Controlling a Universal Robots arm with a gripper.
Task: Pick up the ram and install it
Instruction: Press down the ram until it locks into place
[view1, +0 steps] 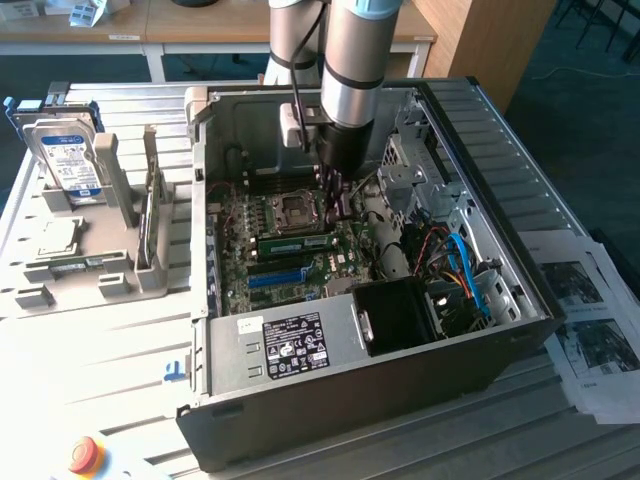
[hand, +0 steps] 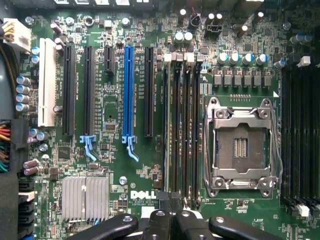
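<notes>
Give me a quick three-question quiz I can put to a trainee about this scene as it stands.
1. True or false: the processor socket on the motherboard has no chip in it.
2. Where does the hard drive stand? A, on the floor; B, in the grey holder at the exterior view's left; C, on the motherboard.
3. Fill in: over the end of the memory slots, the tool is ___ (open or shut).

Key: 1 true; 2 B; 3 shut.
</notes>
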